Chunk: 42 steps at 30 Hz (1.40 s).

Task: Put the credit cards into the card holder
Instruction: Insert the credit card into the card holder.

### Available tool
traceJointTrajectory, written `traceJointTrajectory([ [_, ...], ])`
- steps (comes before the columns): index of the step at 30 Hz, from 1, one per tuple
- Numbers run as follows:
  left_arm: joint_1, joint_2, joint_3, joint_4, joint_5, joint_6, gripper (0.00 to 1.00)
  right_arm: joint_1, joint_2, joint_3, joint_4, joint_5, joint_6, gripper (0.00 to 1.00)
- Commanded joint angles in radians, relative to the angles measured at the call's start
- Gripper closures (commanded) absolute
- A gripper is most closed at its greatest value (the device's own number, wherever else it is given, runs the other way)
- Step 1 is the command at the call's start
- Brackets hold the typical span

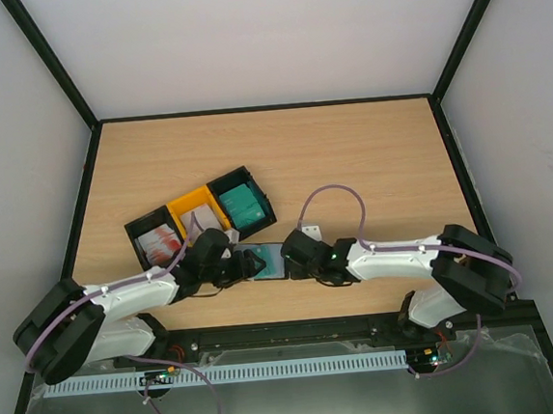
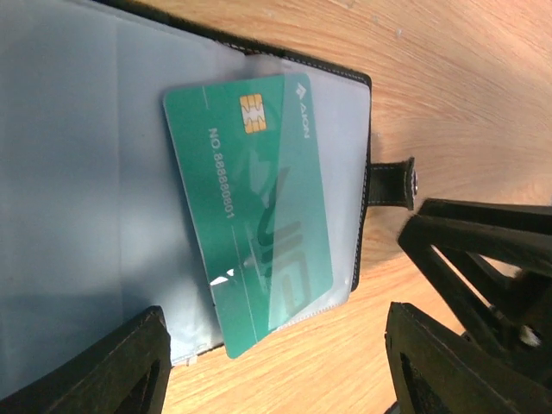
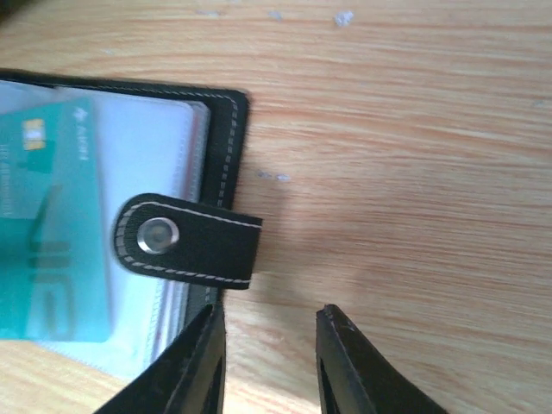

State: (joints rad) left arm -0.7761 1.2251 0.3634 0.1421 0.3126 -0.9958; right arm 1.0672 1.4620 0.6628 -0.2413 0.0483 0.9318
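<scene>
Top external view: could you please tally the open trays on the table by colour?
Black trays: 2 (left, right)
Yellow tray: 1
Total: 3

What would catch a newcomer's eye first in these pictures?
The teal card, chip side up, lies partly slid under the clear sleeve of the open card holder, near the table's front edge where both arms meet. The left gripper hangs open over it, and the right gripper sits beside the holder's clasp strap. A row of black and yellow trays stands just behind.
</scene>
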Motion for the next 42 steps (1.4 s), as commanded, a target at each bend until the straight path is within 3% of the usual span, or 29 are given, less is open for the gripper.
traceJointTrajectory([
  [1, -0.005, -0.011, 0.033, -0.067, -0.073, -0.012, 0.31, -0.004, -0.093, -0.037, 0.073, 0.012, 0.034, 0.69],
  [6, -0.003, 0.033, 0.072, -0.089, -0.118, 0.004, 0.4, -0.004, -0.117, -0.062, 0.128, -0.02, 0.058, 0.59],
  [16, -0.003, 0.17, 0.15, -0.098, -0.111, 0.042, 0.57, -0.018, -0.056, -0.111, 0.254, -0.08, 0.104, 0.65],
  [25, -0.003, 0.247, 0.2, -0.077, -0.012, 0.146, 0.57, -0.074, -0.01, -0.124, 0.288, -0.139, 0.063, 0.72],
  [42, -0.005, 0.343, 0.288, -0.022, 0.16, 0.271, 0.55, -0.098, -0.008, -0.124, 0.295, -0.129, 0.039, 0.72],
])
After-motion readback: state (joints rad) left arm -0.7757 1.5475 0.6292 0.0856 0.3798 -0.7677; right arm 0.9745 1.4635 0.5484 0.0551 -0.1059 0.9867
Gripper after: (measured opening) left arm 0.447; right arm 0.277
